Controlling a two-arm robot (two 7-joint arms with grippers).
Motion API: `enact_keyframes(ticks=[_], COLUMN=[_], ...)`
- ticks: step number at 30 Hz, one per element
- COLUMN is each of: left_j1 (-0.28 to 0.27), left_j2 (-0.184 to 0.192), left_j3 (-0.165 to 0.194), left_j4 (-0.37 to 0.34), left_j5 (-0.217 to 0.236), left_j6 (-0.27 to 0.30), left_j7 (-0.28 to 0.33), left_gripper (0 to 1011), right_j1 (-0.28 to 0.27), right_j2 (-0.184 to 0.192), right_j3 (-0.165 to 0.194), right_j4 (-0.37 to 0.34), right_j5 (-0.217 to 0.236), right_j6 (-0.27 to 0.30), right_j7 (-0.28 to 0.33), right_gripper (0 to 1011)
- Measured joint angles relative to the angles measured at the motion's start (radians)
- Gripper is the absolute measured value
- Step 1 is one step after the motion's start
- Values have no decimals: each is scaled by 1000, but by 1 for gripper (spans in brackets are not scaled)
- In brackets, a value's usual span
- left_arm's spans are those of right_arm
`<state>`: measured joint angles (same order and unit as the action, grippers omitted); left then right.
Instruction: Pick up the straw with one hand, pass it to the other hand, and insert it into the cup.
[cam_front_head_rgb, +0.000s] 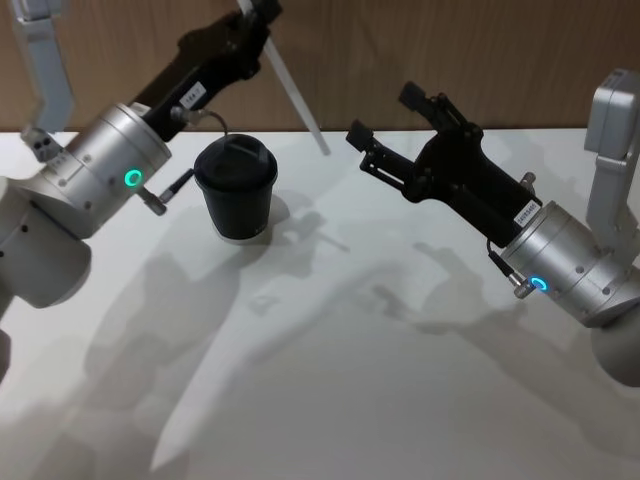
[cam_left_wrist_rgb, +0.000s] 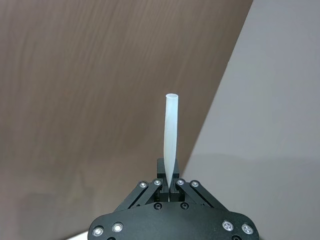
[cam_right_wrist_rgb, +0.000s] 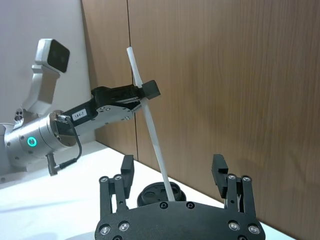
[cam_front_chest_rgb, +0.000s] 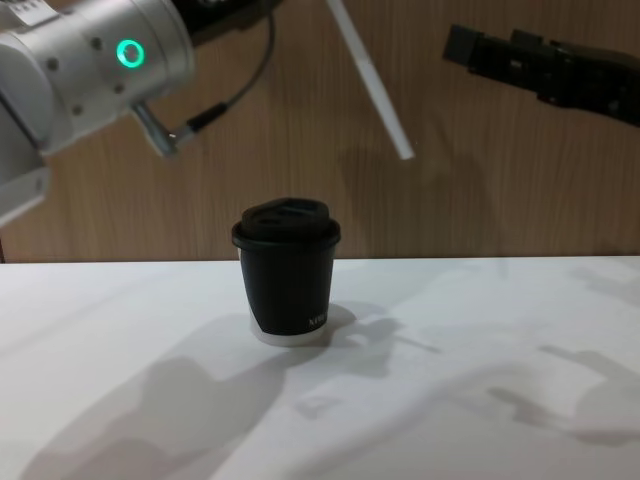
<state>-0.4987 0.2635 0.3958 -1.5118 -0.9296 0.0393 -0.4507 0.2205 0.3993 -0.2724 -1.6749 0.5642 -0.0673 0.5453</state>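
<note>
Left gripper: raised off the table, clamped on the straw about a third of the way down from its top end; in the left wrist view the two fingers press together on it.
Straw: white and straight, held at a slant. A short part sticks up past the left gripper's fingers and the long part runs down and away from them toward the right gripper. Its lower end hangs free in the air.
Straw tip and cup: in the chest view the lower end of the straw is higher than the lid, off to the right-gripper side of it, and touches nothing.
Right gripper: held up in the air facing the left gripper, fingers spread wide and nothing between them. The straw's lower end is just short of its nearer finger, not touching.
Right wrist view: the open fingers of the right gripper frame the slanted straw and the lid beyond it; how far in front of the fingers the straw lies cannot be told.
Cup: black with a black lid, upright on the table, below the left gripper's wrist and well apart from the right gripper.
Cable: thin and dark, looping beside the left gripper's silver wrist.
Wall: wood panelling behind both grippers.
</note>
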Motion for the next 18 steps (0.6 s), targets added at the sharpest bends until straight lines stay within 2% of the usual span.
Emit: enact_keyframes(ticks=[3, 11, 18], left_j1=[5, 10, 10], left_j2=[32, 82, 107], left_j3=[-4, -11, -12], left_j4=[-28, -69, -82], left_j5=[55, 141, 188], left_j6=[-23, -54, -59], left_j7=[31, 71, 89], left_gripper=[8, 10, 10], right_j1=[0, 0, 0], right_j2=[0, 0, 0], right_j3=[0, 0, 0], right_j4=[0, 0, 0], right_j5=[0, 0, 0], right_j6=[0, 0, 0], right_j7=[0, 0, 0], right_gripper=[1001, 1001, 1001])
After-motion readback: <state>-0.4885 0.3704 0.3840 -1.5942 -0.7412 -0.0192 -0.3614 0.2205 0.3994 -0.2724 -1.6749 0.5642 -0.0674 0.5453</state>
